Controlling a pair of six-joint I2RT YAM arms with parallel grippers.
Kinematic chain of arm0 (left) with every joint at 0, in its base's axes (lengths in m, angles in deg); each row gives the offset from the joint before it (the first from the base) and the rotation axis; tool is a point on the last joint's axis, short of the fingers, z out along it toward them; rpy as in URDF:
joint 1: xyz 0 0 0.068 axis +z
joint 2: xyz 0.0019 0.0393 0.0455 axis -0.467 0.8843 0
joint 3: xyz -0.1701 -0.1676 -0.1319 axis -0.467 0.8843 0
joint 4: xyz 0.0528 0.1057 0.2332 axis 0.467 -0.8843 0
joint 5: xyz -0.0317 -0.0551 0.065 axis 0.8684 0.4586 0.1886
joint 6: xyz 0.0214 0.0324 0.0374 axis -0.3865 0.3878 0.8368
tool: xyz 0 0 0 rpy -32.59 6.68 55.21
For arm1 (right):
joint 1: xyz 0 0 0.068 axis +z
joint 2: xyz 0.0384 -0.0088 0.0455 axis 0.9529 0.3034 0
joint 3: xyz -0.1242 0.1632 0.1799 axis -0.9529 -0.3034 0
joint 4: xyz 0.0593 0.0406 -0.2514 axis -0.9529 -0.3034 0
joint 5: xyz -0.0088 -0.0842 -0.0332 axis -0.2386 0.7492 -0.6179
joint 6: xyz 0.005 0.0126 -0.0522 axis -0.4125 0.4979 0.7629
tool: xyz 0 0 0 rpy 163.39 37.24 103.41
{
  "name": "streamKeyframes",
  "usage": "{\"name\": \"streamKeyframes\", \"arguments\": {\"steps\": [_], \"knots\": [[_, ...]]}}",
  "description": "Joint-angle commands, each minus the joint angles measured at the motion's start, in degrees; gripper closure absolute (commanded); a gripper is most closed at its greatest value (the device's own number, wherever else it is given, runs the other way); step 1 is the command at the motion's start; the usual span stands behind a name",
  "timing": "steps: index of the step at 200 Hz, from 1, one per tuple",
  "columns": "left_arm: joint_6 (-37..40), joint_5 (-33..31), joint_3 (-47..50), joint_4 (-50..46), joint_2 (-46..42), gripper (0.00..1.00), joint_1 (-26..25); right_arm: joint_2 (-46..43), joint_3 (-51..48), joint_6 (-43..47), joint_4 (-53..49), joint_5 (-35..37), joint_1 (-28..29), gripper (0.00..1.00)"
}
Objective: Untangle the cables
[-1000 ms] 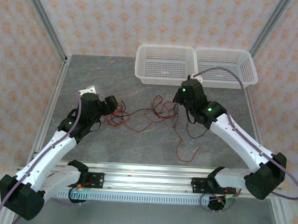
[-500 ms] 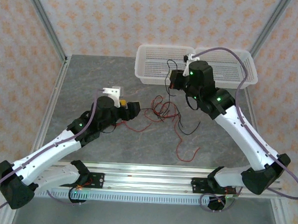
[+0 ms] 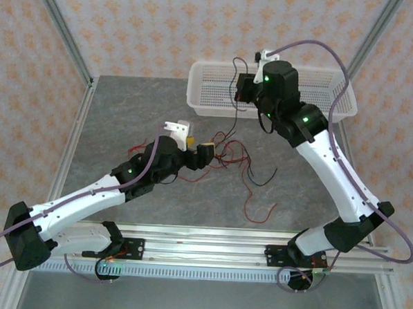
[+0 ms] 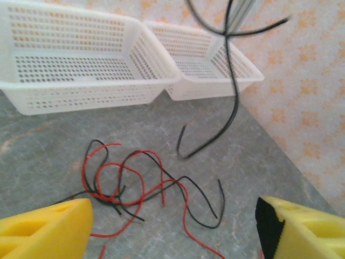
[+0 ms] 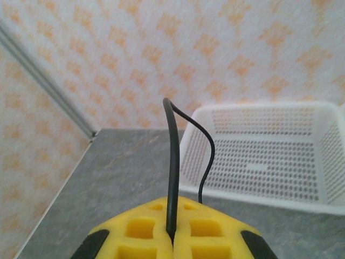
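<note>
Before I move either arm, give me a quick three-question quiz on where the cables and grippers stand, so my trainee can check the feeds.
1. True or false: the right gripper is shut on a black cable.
2. Fill in: the left gripper has its jaws ___.
3. Choose: relative to the table, the tangle of red and black cables is (A) lifted clear of it, (B) lying on it, (C) hanging off its edge.
Key: 1 true; 2 open; 3 B.
</note>
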Motion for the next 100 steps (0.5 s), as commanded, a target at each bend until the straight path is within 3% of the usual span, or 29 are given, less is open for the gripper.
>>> {"name": "streamKeyframes", "arguments": {"steps": [1,18,39,59,100], "knots": [[-0.47,-5.17,2.92,4.07,-4.46,0.12,-0.16,2.3,4.5,2.78,-1.16,5.51,-4.52,1.0],[-0.59,-6.66,5.08,5.17,-7.69,0.01,0.18,4.4,6.95,2.3,-0.06,3.99,-9.97,1.0],[-2.31,-6.85,7.31,5.17,-10.92,0.01,1.47,8.35,11.57,2.04,0.51,2.11,-16.57,1.0],[-3.11,-2.05,8.93,5.31,-12.35,0.01,4.14,12.9,16.15,1.49,1.45,-0.24,-22.41,1.0],[-3.92,1.78,10.74,5.12,-12.66,0.01,6.7,25.36,28.44,1.44,1.94,-1.14,-29.7,1.0]]}}
